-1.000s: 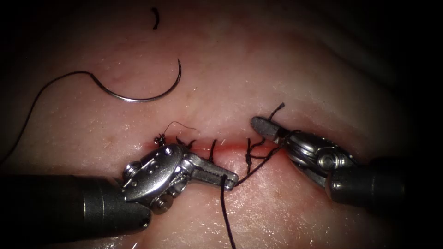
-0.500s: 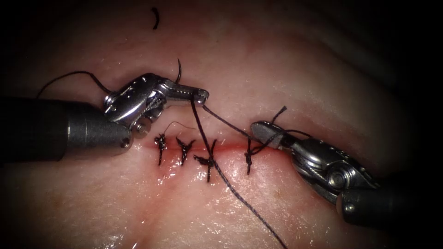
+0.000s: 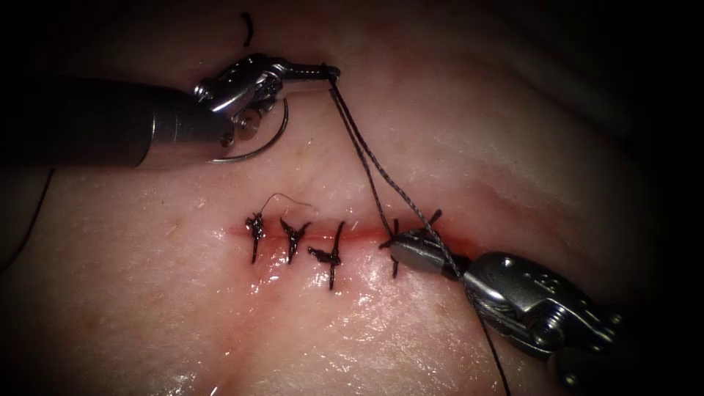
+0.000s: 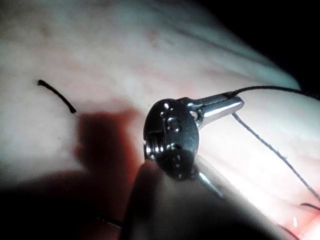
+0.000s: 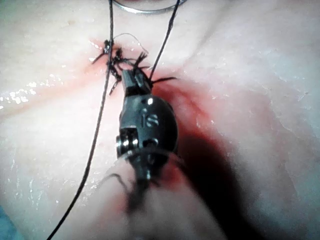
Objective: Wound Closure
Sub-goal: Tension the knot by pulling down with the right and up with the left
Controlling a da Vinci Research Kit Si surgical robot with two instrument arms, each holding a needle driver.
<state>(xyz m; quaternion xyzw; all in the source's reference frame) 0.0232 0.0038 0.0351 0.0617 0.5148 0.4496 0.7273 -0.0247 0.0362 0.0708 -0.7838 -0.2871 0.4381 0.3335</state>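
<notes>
Tissue [image 3: 411,132]: one pale slab of pork belly with one horizontal cut [image 3: 352,236] across its middle, edged with red fluid [image 3: 271,253].
Stitches: four dark tied stitches along the cut; three stand apart toward the cut's left end, the fourth [image 3: 396,242] sits at the right tool's tip.
Tools: two.
Left tool [image 3: 330,72]: near the tissue's far edge, above the cut; jaws pressed together on the thread [image 3: 370,172].
Right tool [image 3: 400,249]: comes from the tissue's near right corner, tip at the fourth stitch; jaws closed at the knot, apparently on the short thread end there, though the grip itself is hard to make out.
Thread: two strands run taut from the left tool's tip down to the fourth stitch; one continues past the right tool's wrist toward the near edge.
Needle [image 3: 257,150]: one, curved, lying free on the tissue's surface above the cut, partly under the left tool's shaft; neither tool holds it and it is not in the tissue.
Cut end of thread [image 3: 247,29]: one short piece near the far edge.
Left wrist view: left tool [image 4: 235,104] closed on the thread [image 4: 270,89], with the cut end [image 4: 56,95] lying well apart from it.
Right wrist view: right tool [image 5: 132,80] at the stitches, two thread strands [image 5: 102,100] crossing, and part of the needle's arc [image 5: 145,9].
</notes>
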